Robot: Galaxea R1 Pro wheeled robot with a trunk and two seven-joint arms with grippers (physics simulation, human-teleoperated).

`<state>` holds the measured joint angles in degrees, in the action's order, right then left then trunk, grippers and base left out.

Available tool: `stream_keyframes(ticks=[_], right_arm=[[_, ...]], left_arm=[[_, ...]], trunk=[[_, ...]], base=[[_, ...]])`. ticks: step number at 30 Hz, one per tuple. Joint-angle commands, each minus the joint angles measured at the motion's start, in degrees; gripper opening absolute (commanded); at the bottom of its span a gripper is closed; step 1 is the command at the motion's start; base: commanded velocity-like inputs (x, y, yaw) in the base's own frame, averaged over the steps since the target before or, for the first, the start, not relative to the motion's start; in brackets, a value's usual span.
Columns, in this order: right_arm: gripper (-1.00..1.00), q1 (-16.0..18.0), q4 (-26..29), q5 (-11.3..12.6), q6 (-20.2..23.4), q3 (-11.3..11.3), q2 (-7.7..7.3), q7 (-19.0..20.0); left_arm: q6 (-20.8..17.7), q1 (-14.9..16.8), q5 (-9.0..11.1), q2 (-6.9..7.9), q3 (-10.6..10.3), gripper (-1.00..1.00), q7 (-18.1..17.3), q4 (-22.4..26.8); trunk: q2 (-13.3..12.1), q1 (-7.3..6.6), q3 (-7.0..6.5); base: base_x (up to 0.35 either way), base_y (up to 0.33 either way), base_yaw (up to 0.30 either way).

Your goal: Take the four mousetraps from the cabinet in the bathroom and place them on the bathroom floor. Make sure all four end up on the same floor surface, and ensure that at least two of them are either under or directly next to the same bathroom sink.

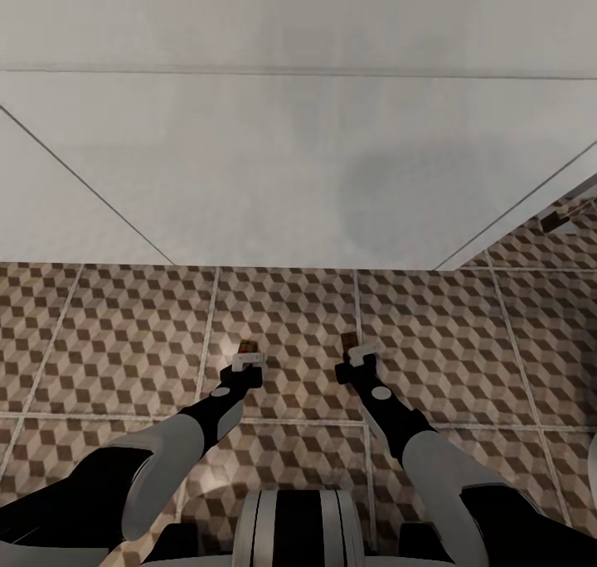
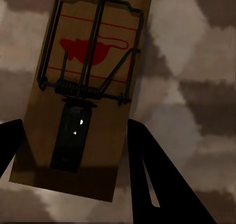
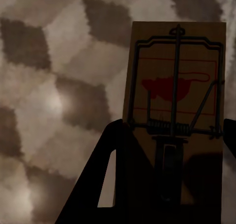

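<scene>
From the head view, both arms are seen stretched forward and low over the bathroom floor. The left tool and the right tool each carry a small brown board pointing away, toward the white wall; open tile lies all around.

In the left wrist view, a mousetrap is clamped between the dark fingers, its long axis running outward.

In the right wrist view, the second mousetrap is gripped likewise, the cube-patterned tiles just beyond it.
</scene>
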<state>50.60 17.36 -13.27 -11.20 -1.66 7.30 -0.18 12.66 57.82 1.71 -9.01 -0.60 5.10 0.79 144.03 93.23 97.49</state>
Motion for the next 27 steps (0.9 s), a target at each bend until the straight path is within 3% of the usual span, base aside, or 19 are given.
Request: stream_keyframes(ticks=[1, 9, 13, 20, 27], right_arm=[[-1.0, 0.02, -0.04, -0.08, -0.12, -0.14, -0.01, 0.01], [-1.0, 0.08, 0.19, -2.56, 0.19, -0.06, 0.03, 0.07], [-1.0, 0.1, 0.23, -2.91, 0.26, 0.0, 0.07, 0.08], [-1.0, 0.87, 0.38, -3.06, 1.16, 0.15, 0.14, 0.09], [-1.0, 1.22, 3.38, -3.07, 5.17, 0.16, 0.17, 0.09]], left_arm=[[0.17, 0.02, -0.09, 0.0, -0.1, -1.0, 0.35, -0.2], [-0.87, 0.01, -0.2, 0.18, 0.03, -1.0, 0.35, 3.35], [-4.36, 0.01, -0.22, 0.3, 0.11, -1.0, 0.35, 6.82], [-13.43, 0.01, -0.22, 0.54, 0.05, -1.0, 0.35, 17.65], [-16.16, 0.01, -0.29, 0.76, 0.18, -1.0, 0.35, 21.29]], trunk=[[0.01, -0.01, 0.02], [0.01, -0.01, 0.02], [0.01, -0.01, 0.02], [0.01, -0.01, 0.02], [0.01, -0.01, 0.02]], base=[[0.0, 0.0, 0.0], [0.0, 0.0, 0.0], [0.0, 0.0, 0.0], [0.0, 0.0, 0.0], [0.0, 0.0, 0.0]])
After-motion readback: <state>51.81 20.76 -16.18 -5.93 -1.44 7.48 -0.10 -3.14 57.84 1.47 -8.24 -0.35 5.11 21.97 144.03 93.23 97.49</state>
